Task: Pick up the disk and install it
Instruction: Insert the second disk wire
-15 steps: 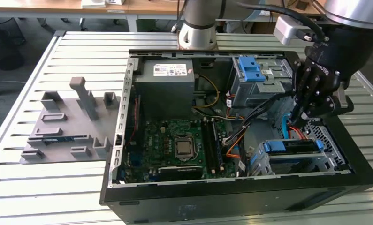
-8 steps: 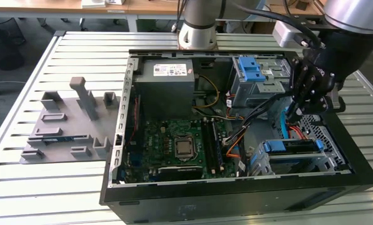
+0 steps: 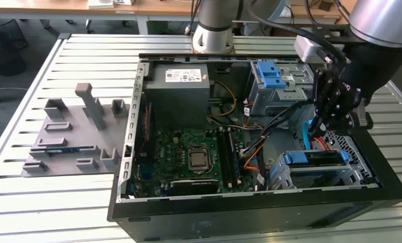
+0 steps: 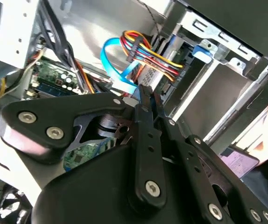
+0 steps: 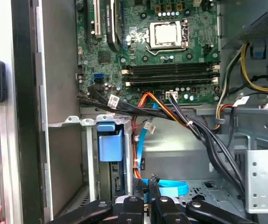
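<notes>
Your open computer case lies on a slatted metal table, with desks behind. The disk in its blue frame sits in the drive cage, just below your gripper, whose fingers are pressed together, holding the blue cable

Open computer case on the slatted table — fixture plate at the exterior view's left; motherboard inside, disk in the right-hand bay, gripper just above it.
</notes>
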{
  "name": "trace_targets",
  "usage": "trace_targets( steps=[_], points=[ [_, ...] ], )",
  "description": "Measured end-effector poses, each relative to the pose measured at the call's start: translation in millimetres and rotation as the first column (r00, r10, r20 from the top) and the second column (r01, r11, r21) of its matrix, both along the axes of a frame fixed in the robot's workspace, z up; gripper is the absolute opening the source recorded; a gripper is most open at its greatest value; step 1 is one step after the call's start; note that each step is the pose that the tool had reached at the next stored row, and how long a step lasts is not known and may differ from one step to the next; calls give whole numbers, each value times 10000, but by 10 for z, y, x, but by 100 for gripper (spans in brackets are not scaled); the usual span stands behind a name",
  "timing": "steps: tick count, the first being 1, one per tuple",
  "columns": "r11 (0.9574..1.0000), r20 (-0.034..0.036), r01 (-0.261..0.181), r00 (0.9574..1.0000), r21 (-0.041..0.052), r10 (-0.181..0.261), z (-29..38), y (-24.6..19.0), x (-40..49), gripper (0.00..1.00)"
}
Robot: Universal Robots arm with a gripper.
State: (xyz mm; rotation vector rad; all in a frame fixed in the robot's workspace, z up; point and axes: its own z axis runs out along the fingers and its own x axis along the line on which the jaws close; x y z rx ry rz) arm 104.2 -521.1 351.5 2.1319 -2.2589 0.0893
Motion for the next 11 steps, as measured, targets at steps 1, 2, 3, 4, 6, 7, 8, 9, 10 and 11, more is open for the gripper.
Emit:
trace_targets(
  steps=[1, 2, 3, 4, 6, 7, 8, 9, 10, 11],
  points=[
    [10000, 0, -5, 10000, 0, 5, -18, -22, -1, 16],
    [10000, 0, -12, 10000, -2, 12, -34, -45, -2, 16],
    [10000, 1, -20, 10000, 1, 20, -49, -70, -3, 16],
    [10000, 1, -31, 10000, 3, 31, -62, -97, -5, 16],
    [10000, 7, -50, 10000, 12, 50, -85, -146, -8, 16],
    [10000, 11, -56, 10000, 29, 56, -93, -169, -11, 16],
    [10000, 15, -61, 10000, 47, 60, -97, -185, -14, 16],
    [10000, 16, -65, 10000, 53, 65, -97, -187, -15, 16],
    [10000, 16, -66, 10000, 55, 66, -97, -187, -16, 16],
    [10000, 20, -67, 10000, 54, 67, -97, -188, -16, 16]
  ],
)
